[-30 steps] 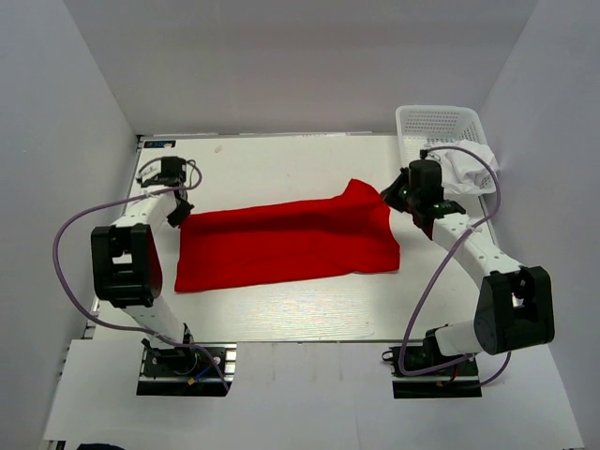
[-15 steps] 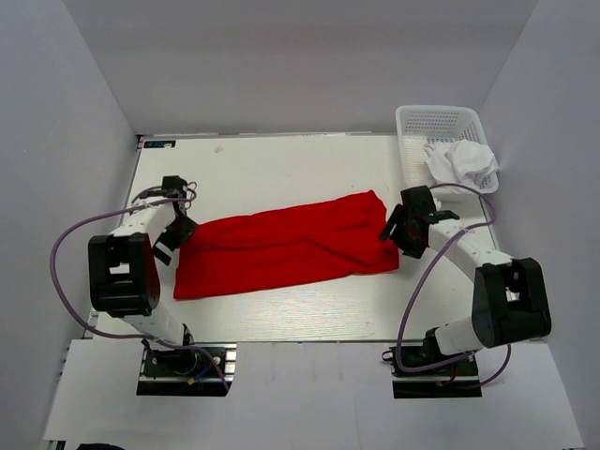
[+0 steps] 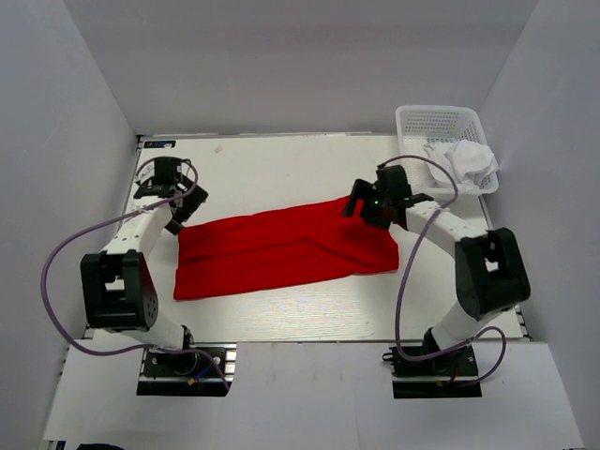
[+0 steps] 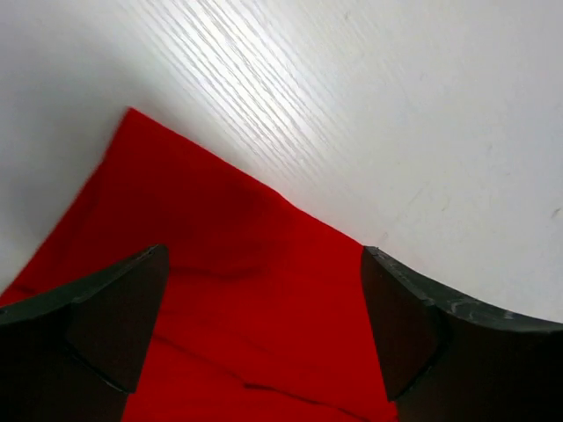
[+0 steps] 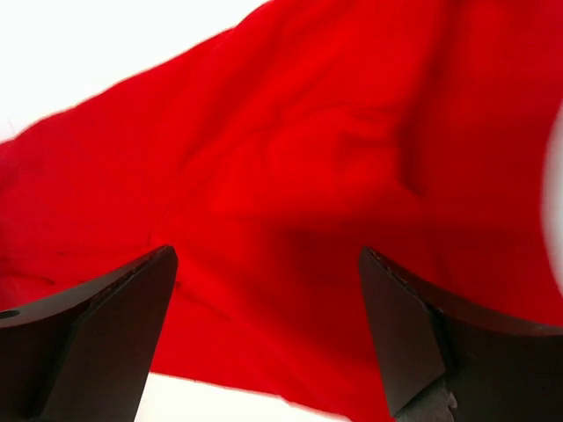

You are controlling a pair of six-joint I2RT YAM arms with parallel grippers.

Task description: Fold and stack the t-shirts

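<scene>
The red t-shirt (image 3: 286,246) lies flat as a long folded band across the middle of the table. My left gripper (image 3: 176,214) hovers open over its far left corner; the left wrist view shows that red corner (image 4: 237,290) between spread fingers (image 4: 106,325), nothing gripped. Over the shirt's far right end my right gripper (image 3: 359,206) also stands open, and in its wrist view rumpled red cloth (image 5: 290,176) fills the space between its fingers (image 5: 418,338). A white t-shirt (image 3: 464,161) sits crumpled in the basket at the back right.
The white mesh basket (image 3: 433,122) stands at the table's back right corner. Bare white table (image 3: 281,169) stretches behind the red shirt and along its front. Grey walls close in on the left, the right and the back.
Both grippers have opened and let go of the red shirt. Its raised far right corner has dropped flat. The right gripper has swung left over the shirt's far edge.
</scene>
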